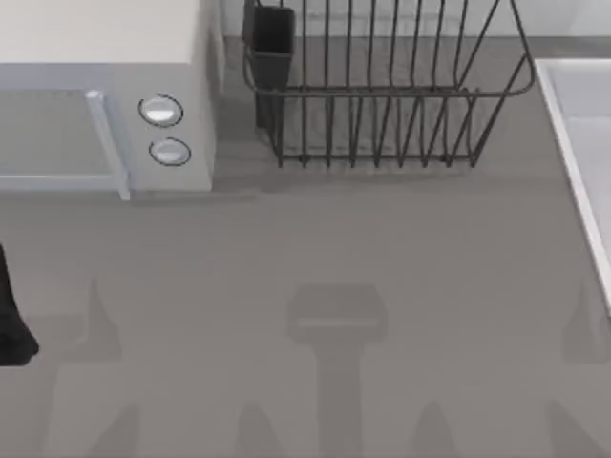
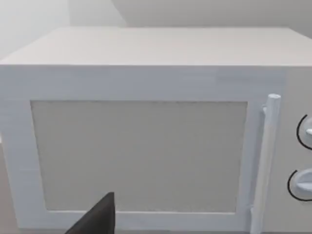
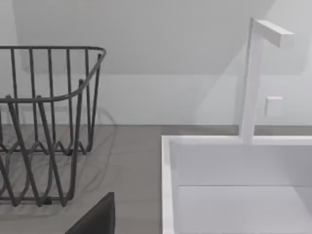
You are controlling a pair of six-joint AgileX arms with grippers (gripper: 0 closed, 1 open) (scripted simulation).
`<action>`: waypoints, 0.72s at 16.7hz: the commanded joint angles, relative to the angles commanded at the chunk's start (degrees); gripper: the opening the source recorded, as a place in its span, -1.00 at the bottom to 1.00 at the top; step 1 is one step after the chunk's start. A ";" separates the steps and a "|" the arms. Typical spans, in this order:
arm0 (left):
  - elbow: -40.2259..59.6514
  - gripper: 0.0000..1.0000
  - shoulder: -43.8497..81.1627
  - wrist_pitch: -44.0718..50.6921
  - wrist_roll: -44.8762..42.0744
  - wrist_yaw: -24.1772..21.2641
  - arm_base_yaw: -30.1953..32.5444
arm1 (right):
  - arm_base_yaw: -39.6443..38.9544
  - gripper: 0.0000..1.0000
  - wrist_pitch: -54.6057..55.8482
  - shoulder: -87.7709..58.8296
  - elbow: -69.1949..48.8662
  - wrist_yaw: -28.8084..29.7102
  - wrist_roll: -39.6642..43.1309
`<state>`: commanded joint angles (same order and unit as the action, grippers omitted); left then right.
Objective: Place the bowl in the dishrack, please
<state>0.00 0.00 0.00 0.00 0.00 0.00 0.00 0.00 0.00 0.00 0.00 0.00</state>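
The dishrack (image 1: 382, 95) stands at the far side of the table (image 1: 315, 239), right of the middle in the top view. Its upright wires are bare, and a dark utensil cup (image 1: 272, 43) hangs at its left corner. A white microwave (image 1: 105, 95) sits just to its left, and a white sink (image 1: 576, 124) runs along the table's right edge.

Where the bowl lies cannot be told, so its position relative to either gripper cannot be given either.

The left arm (image 1: 11, 320) sits at the table's left edge. The left gripper (image 2: 95, 219) faces the microwave door from nearby. The right gripper (image 3: 95, 219) looks toward the gap between the rack's right end and the sink, with the faucet (image 3: 251, 78) beyond. Whether either gripper is apart or together cannot be told, and neither can be seen holding anything.

A bowl of this kind is likely stiff, fairly light and smooth-walled, so it would probably slip under a pinch on its curved side. The rim looks like the safer hold, with one pad inside the wall and one outside. Held that way it may swing, so it should probably be carried low and set down gently among the wires.
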 joint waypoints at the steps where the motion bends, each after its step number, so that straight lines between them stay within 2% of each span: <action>1: 0.00 1.00 0.00 0.00 0.00 0.00 0.00 | 0.00 1.00 0.00 0.00 0.00 0.00 0.00; 6: 0.00 1.00 0.00 0.00 0.00 0.00 0.00 | 3.40 1.00 -5.47 -6.13 -6.03 -0.07 3.38; 12: 0.00 1.00 0.00 0.00 0.00 0.00 0.00 | 15.32 1.00 -25.04 -32.57 -26.40 0.11 14.99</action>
<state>0.00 0.00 0.00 0.00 0.00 0.00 15.32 -25.04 -32.57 -26.40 0.11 14.99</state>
